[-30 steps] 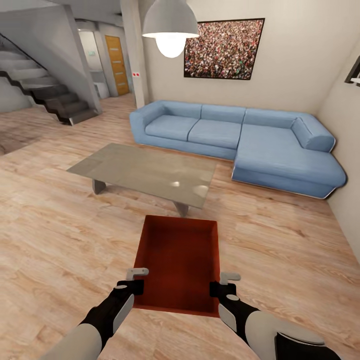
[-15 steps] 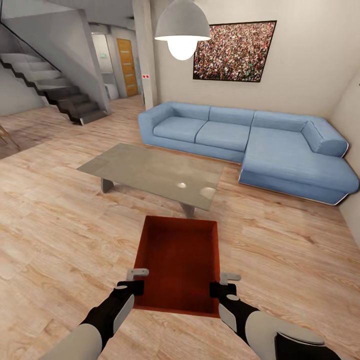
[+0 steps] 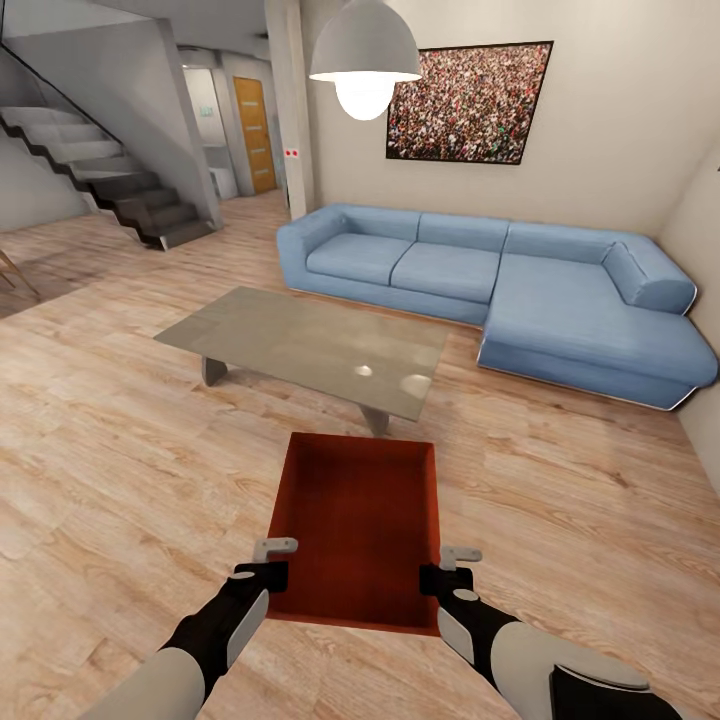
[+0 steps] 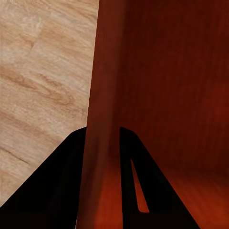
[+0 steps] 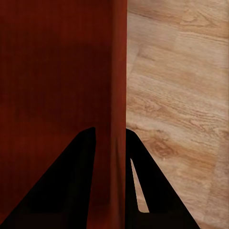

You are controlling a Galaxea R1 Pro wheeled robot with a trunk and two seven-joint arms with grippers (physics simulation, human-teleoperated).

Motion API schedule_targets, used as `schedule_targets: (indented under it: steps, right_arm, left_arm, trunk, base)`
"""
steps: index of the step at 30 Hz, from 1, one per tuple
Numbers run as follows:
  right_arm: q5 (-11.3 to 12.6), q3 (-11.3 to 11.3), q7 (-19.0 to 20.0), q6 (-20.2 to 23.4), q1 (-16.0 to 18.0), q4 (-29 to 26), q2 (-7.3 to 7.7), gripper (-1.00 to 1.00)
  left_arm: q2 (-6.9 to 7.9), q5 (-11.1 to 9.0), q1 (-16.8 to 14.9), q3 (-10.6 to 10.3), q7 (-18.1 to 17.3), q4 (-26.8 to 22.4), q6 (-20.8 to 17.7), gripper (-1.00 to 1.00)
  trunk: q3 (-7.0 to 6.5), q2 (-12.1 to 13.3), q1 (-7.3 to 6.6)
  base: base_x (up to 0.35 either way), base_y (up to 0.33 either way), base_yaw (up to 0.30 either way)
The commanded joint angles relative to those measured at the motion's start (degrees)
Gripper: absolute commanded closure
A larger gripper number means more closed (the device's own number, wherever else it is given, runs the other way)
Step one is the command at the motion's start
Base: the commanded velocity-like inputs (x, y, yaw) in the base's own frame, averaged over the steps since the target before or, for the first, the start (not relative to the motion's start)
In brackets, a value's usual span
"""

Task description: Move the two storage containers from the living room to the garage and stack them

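An orange-red open-top storage container hangs in front of me over the light wood-plank floor of the living room. My left gripper is shut on the container's left wall near its close end, and my right gripper is shut on its right wall. In the left wrist view the thin red wall runs between the two dark fingers. The right wrist view shows the other wall pinched between that gripper's fingers in the same way.
A low grey coffee table stands just beyond the container, with a blue corner sofa behind it. A staircase and a hallway with an orange door lie at the far left. A pendant lamp hangs overhead.
Between one second and half a second ago the whole picture shifted right, so the camera turned left. Since then nothing has moved. Both grippers keep their hold on the container.
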State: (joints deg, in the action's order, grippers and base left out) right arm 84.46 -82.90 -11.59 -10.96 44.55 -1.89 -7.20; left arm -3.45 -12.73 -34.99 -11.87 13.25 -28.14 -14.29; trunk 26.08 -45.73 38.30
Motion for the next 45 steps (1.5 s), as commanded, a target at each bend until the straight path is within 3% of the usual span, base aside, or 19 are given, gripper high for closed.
schedule_targets:
  steps: [1, 19, 20, 45]
  right_arm:
    - [0.65, -1.98, -0.18, -0.02, 0.01, 1.10, 0.61, 1.00]
    - [0.68, -2.00, -0.18, -0.03, 0.01, 1.10, 0.61, 1.00]
    - [0.53, -0.86, -0.27, -0.03, 0.09, -0.24, -0.07, 1.00]
    - [-4.09, 5.22, -0.09, 0.31, -0.96, 0.28, 0.30, 1.00]
  left_arm:
    - [1.34, -0.01, -0.08, 2.73, 0.82, -4.21, -0.34, 1.00]
    - [1.34, -0.01, -0.08, 2.73, 0.82, -4.21, -0.32, 1.00]
    - [-0.11, -0.62, -0.08, -0.81, 0.67, -0.45, -0.30, 1.00]
    - [0.21, -0.45, -0.08, -0.97, 0.29, -0.18, -0.92, 1.00]
  trunk:
    - [0.07, -0.05, 0.01]
    - [0.07, -0.05, 0.01]
    - [0.06, -0.05, 0.01]
    - [0.06, -0.05, 0.01]
  base:
    - [0.000, 0.000, 0.000]
    - [0.000, 0.000, 0.000]
    - [0.000, 0.000, 0.000]
    - [0.000, 0.000, 0.028]
